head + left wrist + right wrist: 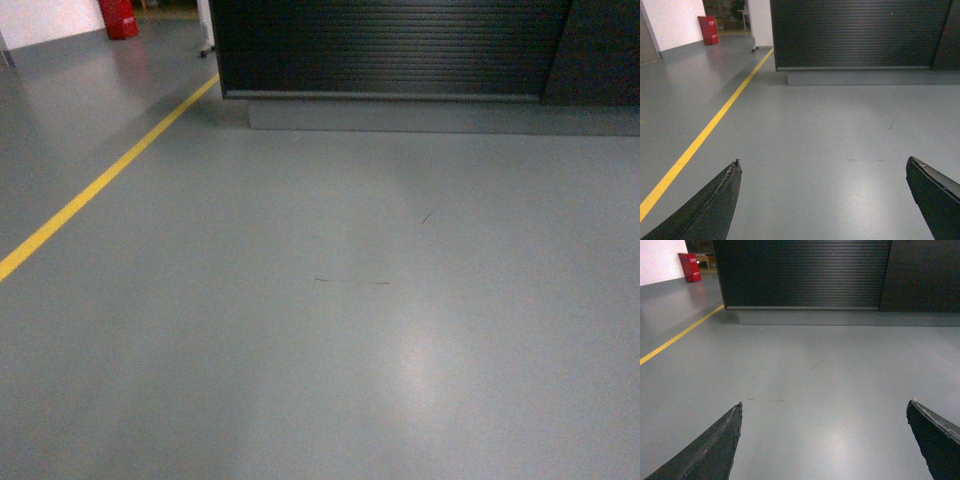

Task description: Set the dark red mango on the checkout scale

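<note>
Dark ribbed-front checkout counter [390, 45] on a grey plinth stands ahead; left gripper [822, 167] and right gripper [824, 407], both spread wide and holding nothing, hang above grey floor [320, 330] before it.

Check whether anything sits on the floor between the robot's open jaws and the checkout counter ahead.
Nothing visible does. The grey floor runs bare up to the checkout, apart from faint scuff marks. The yellow line passes to the left. Both the left gripper and right gripper are open and empty; mango and scale are out of view.

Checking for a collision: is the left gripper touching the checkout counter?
Apart. The left wrist view shows the open left gripper with a broad stretch of bare grey floor before the checkout.
</note>
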You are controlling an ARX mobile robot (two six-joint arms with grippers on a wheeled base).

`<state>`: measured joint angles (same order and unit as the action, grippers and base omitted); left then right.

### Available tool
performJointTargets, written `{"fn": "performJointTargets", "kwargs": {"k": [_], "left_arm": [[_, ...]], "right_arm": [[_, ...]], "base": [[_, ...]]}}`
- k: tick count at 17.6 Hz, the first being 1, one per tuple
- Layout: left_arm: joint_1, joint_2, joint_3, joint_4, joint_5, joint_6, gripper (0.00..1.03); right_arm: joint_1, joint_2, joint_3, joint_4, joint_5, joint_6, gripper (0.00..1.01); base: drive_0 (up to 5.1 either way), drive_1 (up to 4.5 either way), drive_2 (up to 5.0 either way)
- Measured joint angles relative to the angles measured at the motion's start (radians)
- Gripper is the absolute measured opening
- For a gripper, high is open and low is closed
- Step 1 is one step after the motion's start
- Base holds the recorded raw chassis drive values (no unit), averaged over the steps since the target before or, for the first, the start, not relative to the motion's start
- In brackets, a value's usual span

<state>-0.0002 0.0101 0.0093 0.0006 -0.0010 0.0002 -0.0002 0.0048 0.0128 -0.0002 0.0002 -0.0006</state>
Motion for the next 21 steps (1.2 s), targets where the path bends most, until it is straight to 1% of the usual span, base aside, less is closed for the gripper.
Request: {"fn": "performJointTargets", "kwargs": {"k": [21], "left_arm": [[0.0, 0.0, 0.0, -0.005, -0.001, 0.0, 0.98]], "right_arm": [[0.0, 0.0, 0.0, -0.002, 0.0, 0.0, 0.98]], "base": [[0.0, 4.33, -4.3]]}}
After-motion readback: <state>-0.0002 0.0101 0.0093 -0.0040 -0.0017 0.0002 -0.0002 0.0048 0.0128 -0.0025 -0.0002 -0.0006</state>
